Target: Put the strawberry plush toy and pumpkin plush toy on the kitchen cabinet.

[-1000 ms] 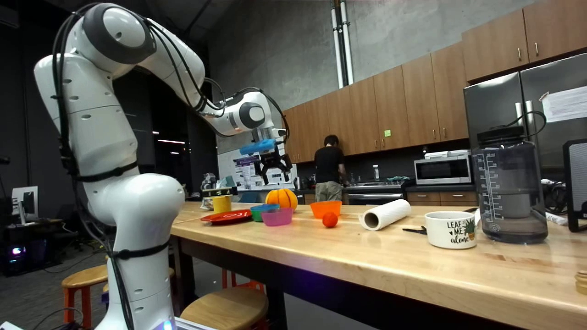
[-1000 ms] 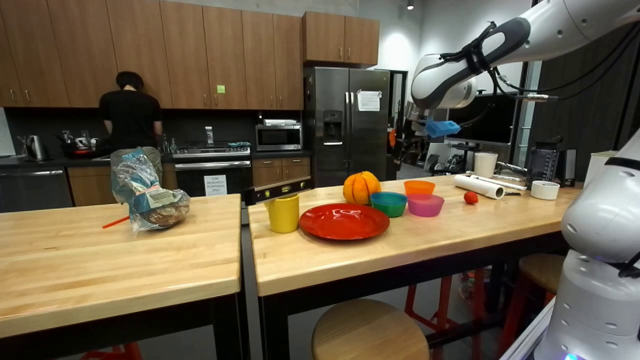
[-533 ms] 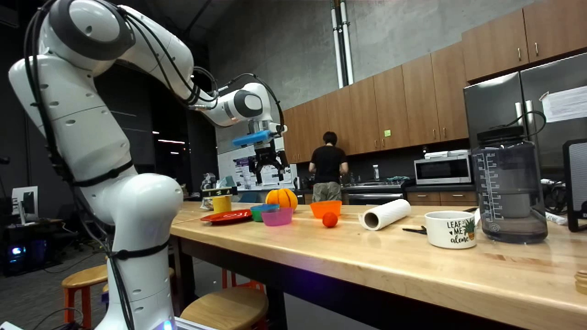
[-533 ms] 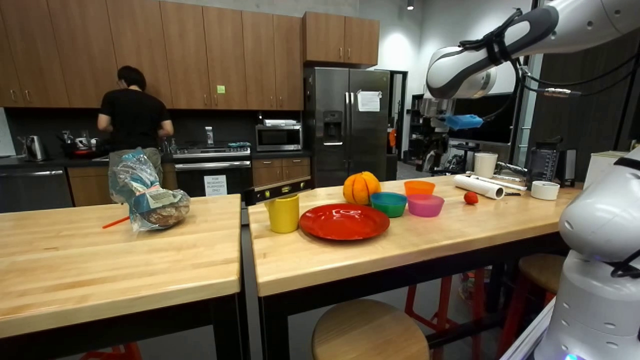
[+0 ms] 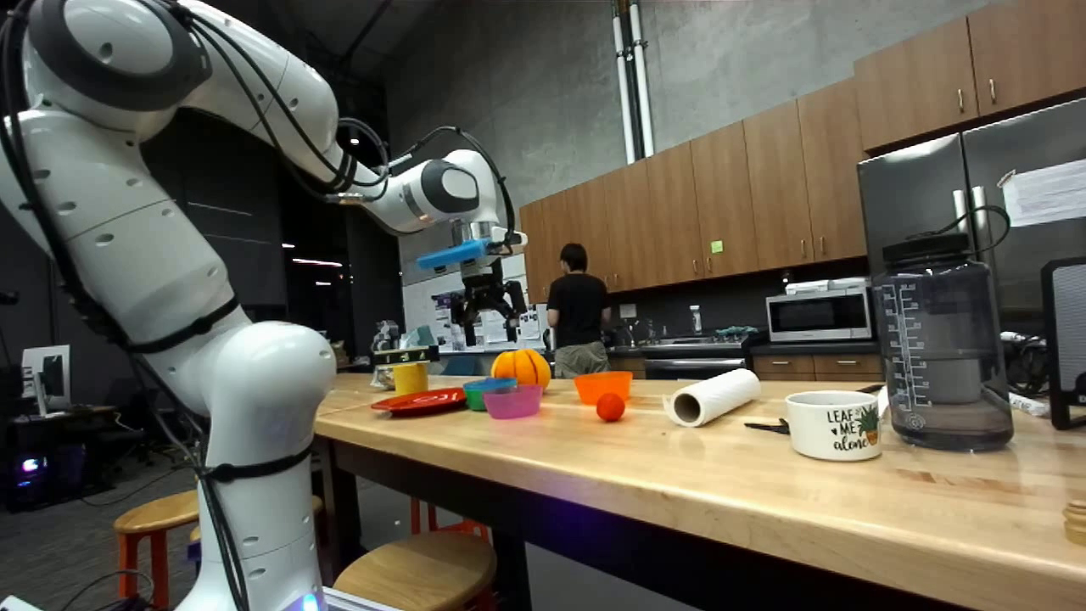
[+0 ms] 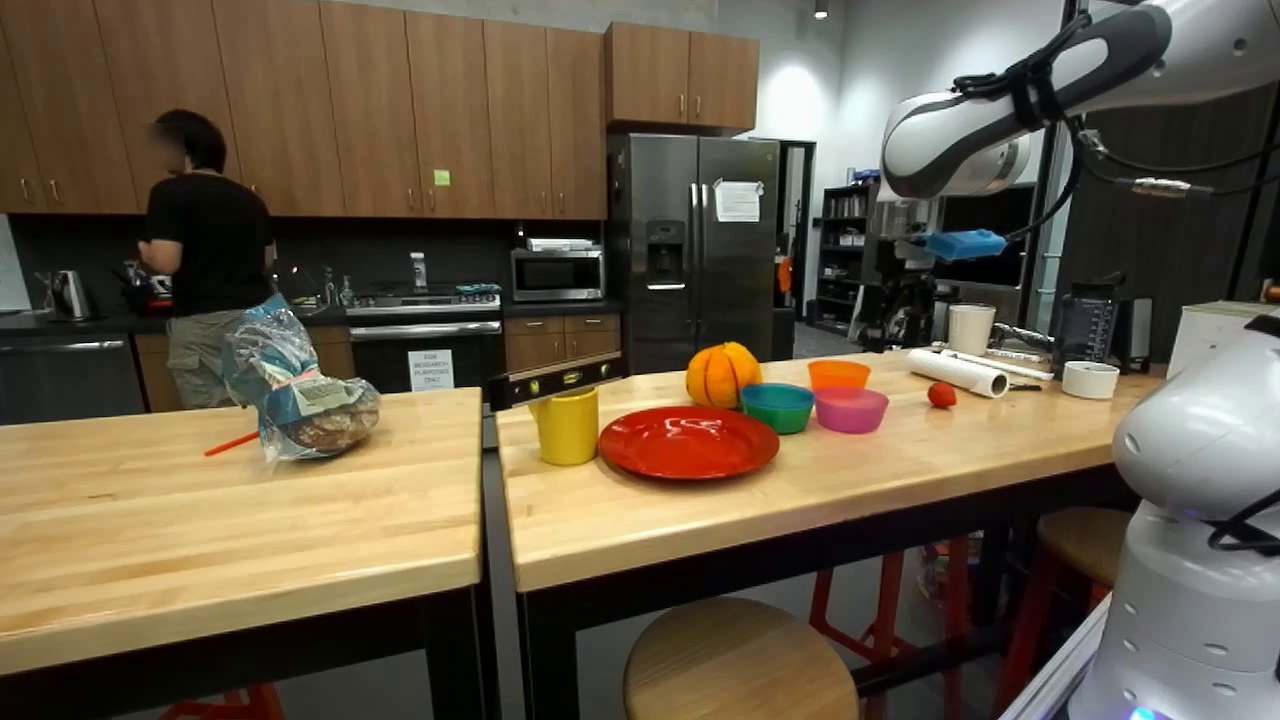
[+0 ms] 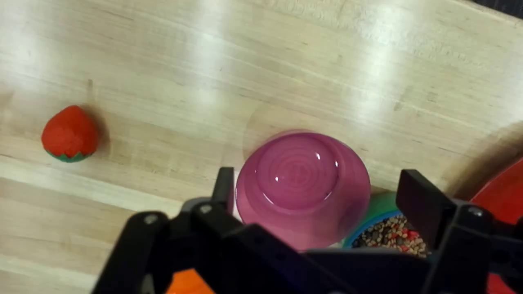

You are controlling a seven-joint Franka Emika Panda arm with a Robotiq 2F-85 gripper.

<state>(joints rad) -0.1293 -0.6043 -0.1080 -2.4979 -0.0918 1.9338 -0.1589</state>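
The strawberry plush toy (image 5: 610,407) is small, red and rounded. It stands apart on the light-wood top of the work table (image 5: 679,467) and also shows in an exterior view (image 6: 941,395) and at the left of the wrist view (image 7: 70,132) with a green leaf edge. The pumpkin plush toy (image 5: 524,368) is round and orange, on the same top behind the bowls, and also shows in an exterior view (image 6: 722,375). My gripper (image 5: 490,334) points down, open and empty, well above the top. In the wrist view its fingers (image 7: 314,179) are wide apart over the pink bowl.
A pink bowl (image 6: 851,410), a green bowl (image 6: 778,408), an orange bowl (image 6: 838,375), a red plate (image 6: 690,443) and a yellow cup (image 6: 567,428) stand near the pumpkin. A white paper roll (image 5: 713,397), a white mug (image 5: 834,424) and a water jug (image 5: 943,356) stand further along.
The arm has drawn back; the gripper has moved left in an exterior view and right and down in an exterior view, turning to point straight down. Both toys stay put. The person has moved left.
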